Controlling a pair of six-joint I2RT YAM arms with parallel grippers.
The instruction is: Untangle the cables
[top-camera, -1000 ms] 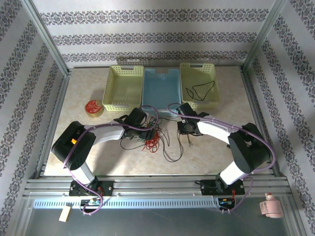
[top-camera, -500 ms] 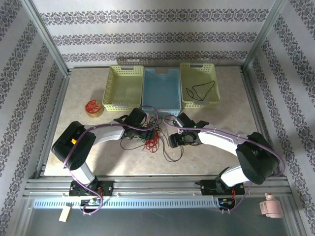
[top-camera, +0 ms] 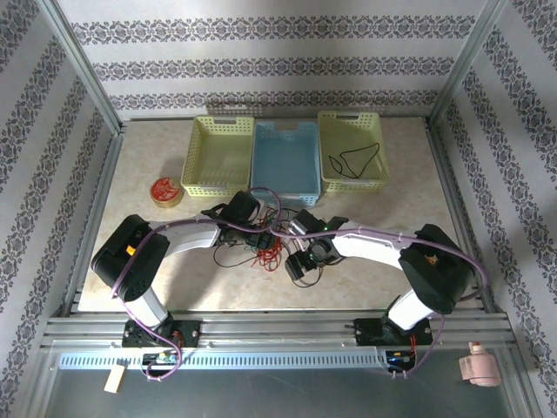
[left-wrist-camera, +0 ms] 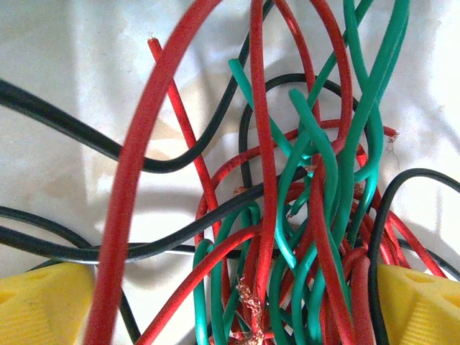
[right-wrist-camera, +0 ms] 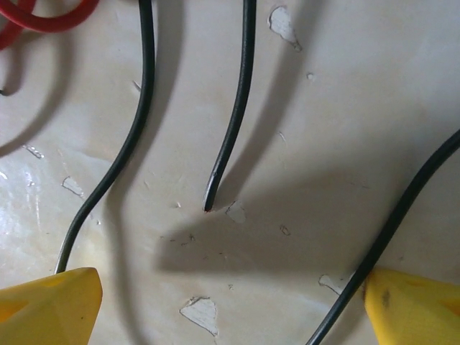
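The cables [top-camera: 264,250] lie in a red, green and black knot at the table's middle, with thin black loops trailing out to the left and toward the near edge. My left gripper [top-camera: 255,237] is down over the knot. In the left wrist view the tangled cables [left-wrist-camera: 287,237] sit between its wide-apart yellow fingertips [left-wrist-camera: 43,305], so the left gripper [left-wrist-camera: 230,313] is open. My right gripper [top-camera: 299,266] hovers just right of the knot. It [right-wrist-camera: 230,309] is open over bare tabletop, where a black strand [right-wrist-camera: 237,115] ends between the fingers and two more run past them.
Three baskets stand at the back: yellow-green [top-camera: 219,122], blue [top-camera: 285,128] and yellow-green [top-camera: 350,117], the last holding a loose black cable [top-camera: 352,160]. A round red-and-yellow disc [top-camera: 165,192] lies at the left. Metal frame rails border the table.
My right arm has swung from in front of the blue basket leftward and nearer, down beside the knot, and its jaws have opened. The left gripper stayed on the knot, opening slightly wider.
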